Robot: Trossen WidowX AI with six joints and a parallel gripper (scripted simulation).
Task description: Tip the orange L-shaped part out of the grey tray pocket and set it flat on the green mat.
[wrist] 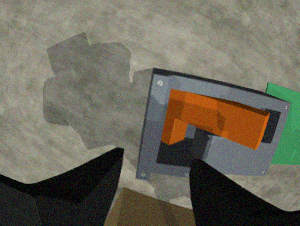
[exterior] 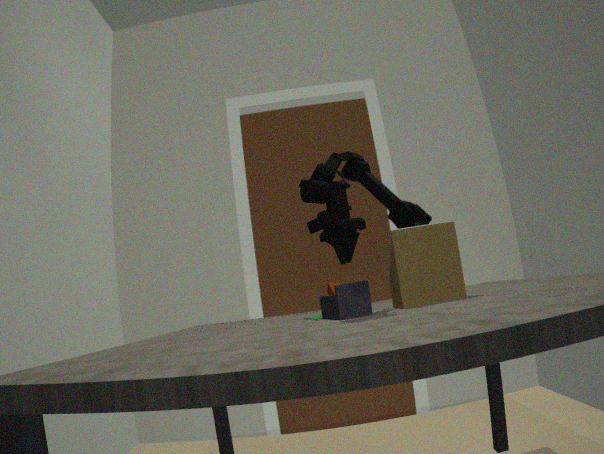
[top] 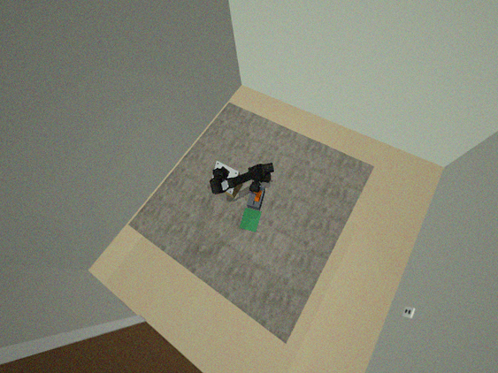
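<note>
The orange L-shaped part (top: 257,197) (exterior: 331,288) (wrist: 200,111) is in the pocket of the grey tray (exterior: 354,302) (wrist: 237,159). It sits tilted: its straight end, toward the mat, stands raised above the tray, and its L-shaped end is low in the pocket. Dark pocket floor shows beside it. The green mat (top: 251,220) (exterior: 313,318) (wrist: 290,135) lies against the tray's far side, with nothing on it. My gripper (exterior: 346,262) (wrist: 157,161) is partly open and empty, pointing down above the tray, nearer its L-shaped-end side.
The arm's base stands on a tan block (exterior: 427,265) (wrist: 145,207) close to the tray, on the side away from the mat in the exterior view. The arm's shadow falls on the grey-brown table top (top: 294,231) (exterior: 240,345) (wrist: 210,35) beside the tray.
</note>
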